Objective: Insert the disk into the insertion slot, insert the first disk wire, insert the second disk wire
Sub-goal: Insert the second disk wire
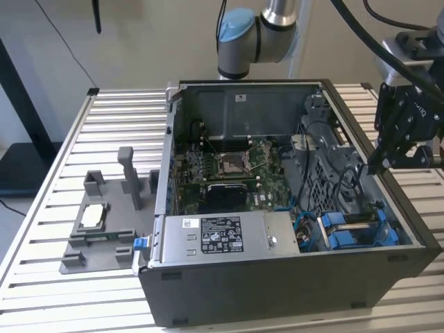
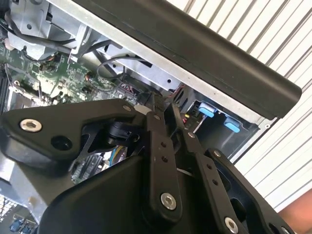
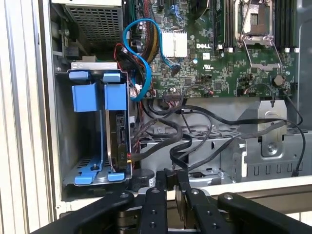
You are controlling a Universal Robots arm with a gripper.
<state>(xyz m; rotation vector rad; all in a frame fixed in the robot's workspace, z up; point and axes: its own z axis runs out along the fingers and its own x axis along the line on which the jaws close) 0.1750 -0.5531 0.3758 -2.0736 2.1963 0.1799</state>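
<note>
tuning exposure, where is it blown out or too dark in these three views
Exterior view: the white ribbed metal table is bright, the black computer case very dark in front. First wrist view: the green motherboard is evenly lit. Second wrist view: the table glares beyond the black gripper.
</note>
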